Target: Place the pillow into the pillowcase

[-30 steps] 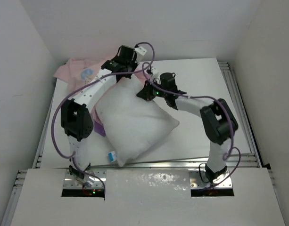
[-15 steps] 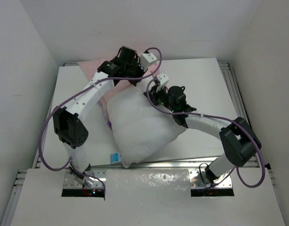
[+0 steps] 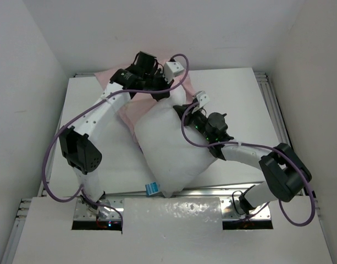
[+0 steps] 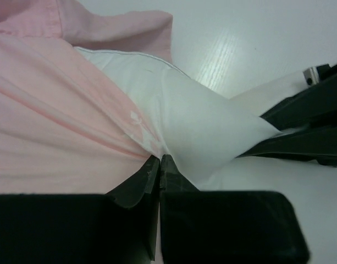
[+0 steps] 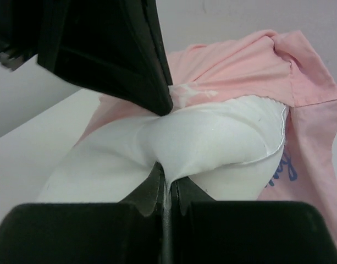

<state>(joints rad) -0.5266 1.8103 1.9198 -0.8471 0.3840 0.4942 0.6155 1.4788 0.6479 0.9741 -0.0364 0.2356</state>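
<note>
The white pillow lies mid-table, its blue tag at the near edge. The pale pink pillowcase drapes over the pillow's far left corner and trails to the back of the table. My left gripper is at that far corner, shut on a fold of the pillowcase right where it meets the pillow. My right gripper sits just right of it, shut on a pinch of the pillow. The pillowcase's open edge lies around the pillow's corner.
The white table has metal rails along its left and right edges. White walls close in on three sides. Purple cables loop over both arms. In the right wrist view the left gripper's black body hangs close above the pillow.
The pillow has slid toward the near edge and right, with its tag. The pillowcase has been drawn from the far left corner over the pillow's far corner. Both arms shifted right.
</note>
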